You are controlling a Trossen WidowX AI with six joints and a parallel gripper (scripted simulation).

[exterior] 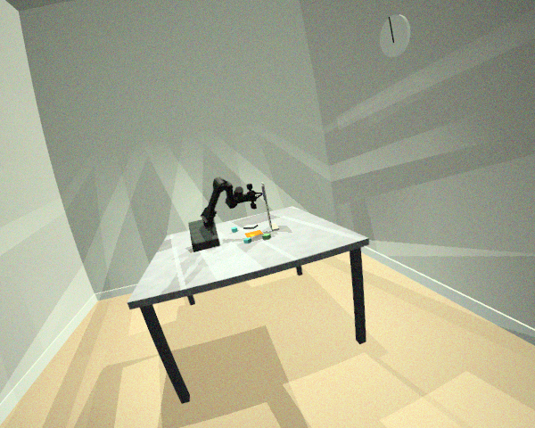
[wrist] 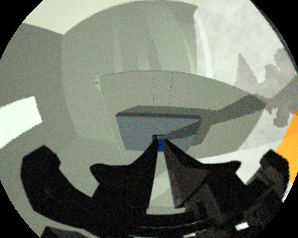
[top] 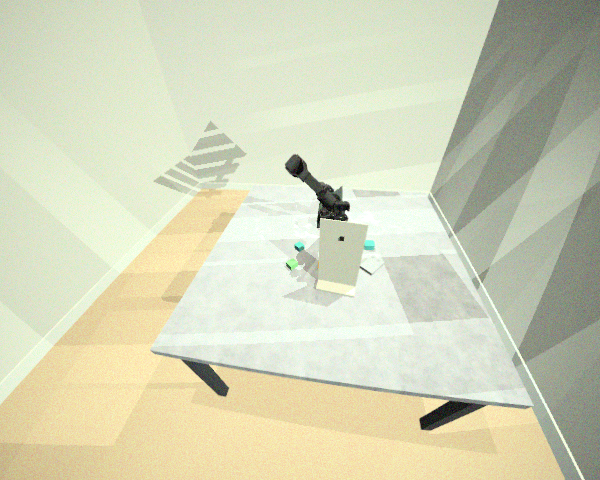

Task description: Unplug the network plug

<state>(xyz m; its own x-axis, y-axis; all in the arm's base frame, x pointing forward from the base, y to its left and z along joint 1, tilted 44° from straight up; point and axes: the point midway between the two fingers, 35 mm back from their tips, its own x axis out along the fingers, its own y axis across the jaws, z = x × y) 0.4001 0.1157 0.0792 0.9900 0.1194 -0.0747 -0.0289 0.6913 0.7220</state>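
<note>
My gripper [exterior: 261, 194] [wrist: 160, 141] is shut on the plug at the upright panel [top: 336, 263] [exterior: 266, 209] [wrist: 129, 90]. A bit of the blue plug [wrist: 161, 145] shows between the fingertips in the wrist view, in front of the grey-blue socket block [wrist: 139, 131]. The fingers hide the rest of the plug, and I cannot tell whether its tab is down or how deep it sits. An orange square [exterior: 254, 234] [wrist: 294, 144] lies flat on the table on my side of the panel.
A green block [top: 291, 264] [exterior: 266, 236] and a teal block [top: 299, 246] [exterior: 247, 240] lie beside the orange square. Another teal block [top: 369, 244] [exterior: 234, 229] and a flat thin piece [top: 371, 266] [exterior: 250, 226] lie on its other side.
</note>
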